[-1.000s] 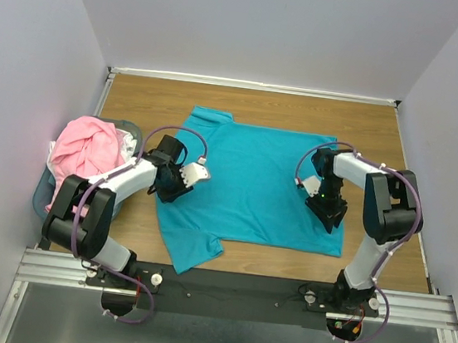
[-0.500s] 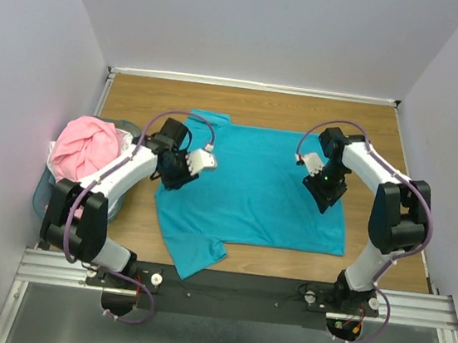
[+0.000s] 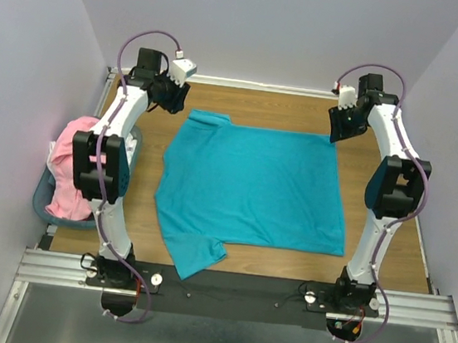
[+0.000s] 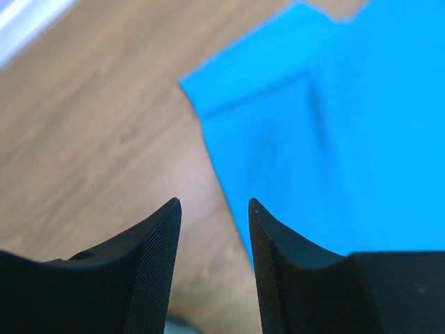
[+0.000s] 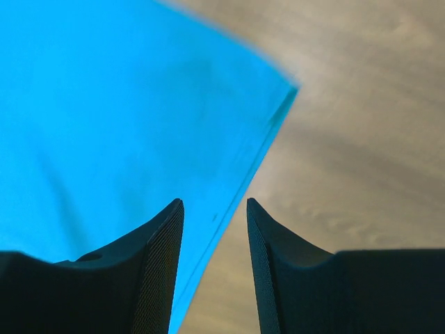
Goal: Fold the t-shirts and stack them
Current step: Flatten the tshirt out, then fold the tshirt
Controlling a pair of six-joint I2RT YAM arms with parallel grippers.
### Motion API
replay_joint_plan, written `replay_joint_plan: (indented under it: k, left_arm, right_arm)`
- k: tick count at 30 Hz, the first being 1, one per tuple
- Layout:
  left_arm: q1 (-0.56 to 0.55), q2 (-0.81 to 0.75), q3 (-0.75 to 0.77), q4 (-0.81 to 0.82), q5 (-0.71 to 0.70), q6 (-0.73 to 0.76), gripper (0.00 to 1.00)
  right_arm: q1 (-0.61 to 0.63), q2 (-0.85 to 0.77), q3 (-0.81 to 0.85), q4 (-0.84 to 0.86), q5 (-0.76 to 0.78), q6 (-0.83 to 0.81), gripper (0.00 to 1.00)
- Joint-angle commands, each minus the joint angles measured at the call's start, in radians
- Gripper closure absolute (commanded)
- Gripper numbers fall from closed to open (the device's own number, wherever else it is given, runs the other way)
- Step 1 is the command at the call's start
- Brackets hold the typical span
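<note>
Both arms have swung off the teal t-shirt (image 3: pixel 252 187), flat on the desk (image 3: pixel 262 109), to its far corners. The left claw (image 4: pixel 214 203) and right claw (image 5: pixel 214 202) gape, seemingly empty. Bare desk rims the shirt's far edge.

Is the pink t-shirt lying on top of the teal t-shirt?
No, the pink t-shirt sits bunched in the basket at the left, apart from the teal t-shirt spread flat.

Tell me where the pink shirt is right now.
In the top view, the pink shirt is bunched in the basket at the left edge of the table, left of the teal shirt spread out flat.
</note>
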Motion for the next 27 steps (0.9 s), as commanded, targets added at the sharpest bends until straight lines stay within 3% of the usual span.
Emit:
replay_joint_plan:
  k: [1, 11, 27]
  left_arm:
    - [-0.012, 0.106, 0.13, 0.094, 0.038, -0.149, 0.48]
    - [-0.013, 0.414, 0.439, 0.103, 0.003, -0.239, 0.43]
    - [-0.015, 0.538, 0.458, 0.073, -0.028, -0.233, 0.39]
  right_arm:
    - [-0.006, 0.124, 0.117, 0.094, -0.025, 0.073, 0.52]
    - [-0.055, 0.336, 0.329, 0.126, -0.027, 0.048, 0.48]
    - [-0.058, 0.419, 0.315, 0.163, -0.044, 0.025, 0.5]
